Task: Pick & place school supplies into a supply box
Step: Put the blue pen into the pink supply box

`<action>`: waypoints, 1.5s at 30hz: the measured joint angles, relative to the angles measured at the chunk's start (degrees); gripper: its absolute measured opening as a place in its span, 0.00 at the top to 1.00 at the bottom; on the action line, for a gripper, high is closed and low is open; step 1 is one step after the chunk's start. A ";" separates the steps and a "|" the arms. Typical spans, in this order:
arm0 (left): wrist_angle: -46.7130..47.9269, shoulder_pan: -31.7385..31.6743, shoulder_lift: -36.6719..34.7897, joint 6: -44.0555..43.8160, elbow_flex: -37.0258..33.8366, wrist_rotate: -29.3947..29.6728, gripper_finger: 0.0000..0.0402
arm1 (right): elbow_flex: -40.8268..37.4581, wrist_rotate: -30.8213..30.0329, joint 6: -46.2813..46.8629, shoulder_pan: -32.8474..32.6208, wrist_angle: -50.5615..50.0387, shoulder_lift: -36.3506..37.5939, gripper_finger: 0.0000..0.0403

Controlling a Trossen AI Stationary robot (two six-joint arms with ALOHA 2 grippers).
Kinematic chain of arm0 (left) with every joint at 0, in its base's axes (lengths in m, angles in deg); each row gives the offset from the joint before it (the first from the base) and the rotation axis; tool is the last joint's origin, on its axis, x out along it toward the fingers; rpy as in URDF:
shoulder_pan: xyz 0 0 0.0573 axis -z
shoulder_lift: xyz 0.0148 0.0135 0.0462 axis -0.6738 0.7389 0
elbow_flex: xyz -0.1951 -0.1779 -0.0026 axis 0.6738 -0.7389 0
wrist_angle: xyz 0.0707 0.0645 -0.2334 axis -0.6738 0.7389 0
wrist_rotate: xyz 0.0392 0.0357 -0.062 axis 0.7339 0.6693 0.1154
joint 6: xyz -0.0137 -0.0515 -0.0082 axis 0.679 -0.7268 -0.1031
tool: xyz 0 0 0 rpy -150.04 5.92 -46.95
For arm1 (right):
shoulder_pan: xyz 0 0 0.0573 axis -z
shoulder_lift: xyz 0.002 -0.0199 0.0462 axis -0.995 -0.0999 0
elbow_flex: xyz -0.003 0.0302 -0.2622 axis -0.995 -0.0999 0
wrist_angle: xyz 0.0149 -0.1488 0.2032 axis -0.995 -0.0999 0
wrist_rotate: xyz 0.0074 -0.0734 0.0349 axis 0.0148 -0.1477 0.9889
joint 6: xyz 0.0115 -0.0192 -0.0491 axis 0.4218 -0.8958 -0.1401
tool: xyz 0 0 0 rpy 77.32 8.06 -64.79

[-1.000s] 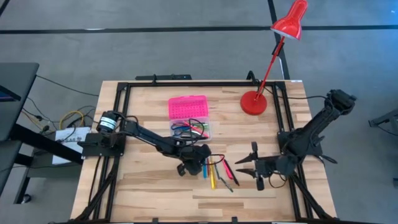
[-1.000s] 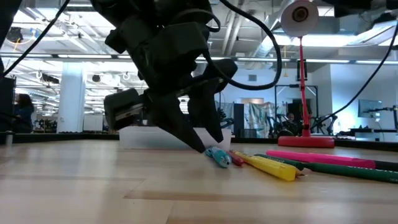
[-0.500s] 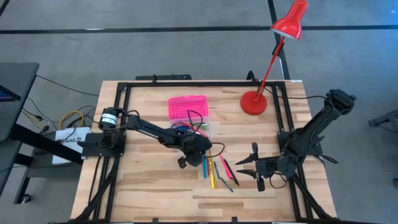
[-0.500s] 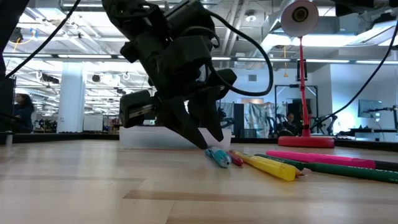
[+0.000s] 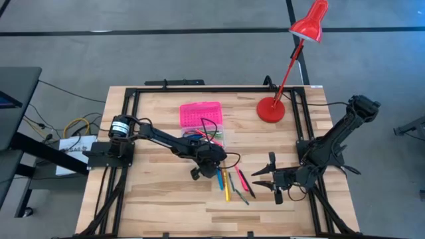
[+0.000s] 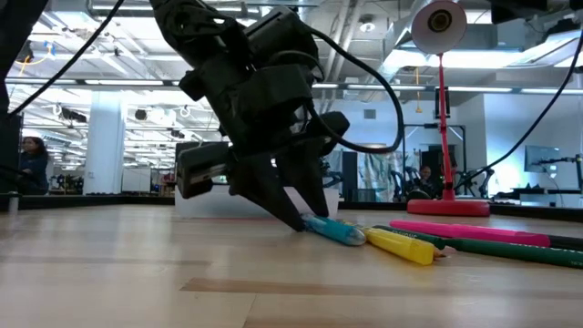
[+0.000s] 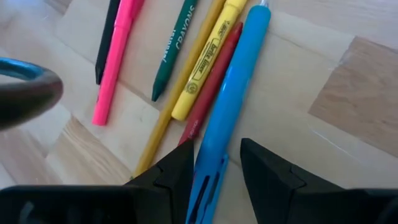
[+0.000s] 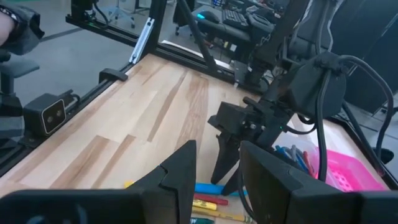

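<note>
Supply box [image 5: 201, 123] lying open mid-table, pink lid flipped back for loading, several supplies already inside. Just in front of box: loose pens, fanned side by side, easy to take singly. Left gripper [image 7: 214, 163] lowered there, fingers straddling blue pen [image 7: 229, 106], barely parted, not clearly pinching. Right gripper [image 5: 262, 179] parked beyond pens, spread, empty.

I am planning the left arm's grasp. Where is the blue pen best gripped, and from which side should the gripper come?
Probably at the end of its barrel nearest the left gripper, coming from above. The blue pen lies flat on the table, outermost in the row, with bare wood on one side and the red pencil close along the other, so the fingers can straddle its narrow width.
</note>
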 joint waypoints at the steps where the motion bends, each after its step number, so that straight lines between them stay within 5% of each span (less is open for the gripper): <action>1: 0.88 0.00 0.00 -0.02 0.29 0.23 0.68 | 0.00 0.00 0.02 0.00 -0.05 0.00 0.71; 27: 17.90 1.64 0.17 -19.79 2.36 1.16 0.80 | 0.00 0.04 1.09 0.00 -0.27 0.00 0.71; 45: 25.61 1.66 -0.29 -31.53 2.58 0.01 0.73 | 0.00 0.04 2.13 0.00 -0.29 -0.02 0.71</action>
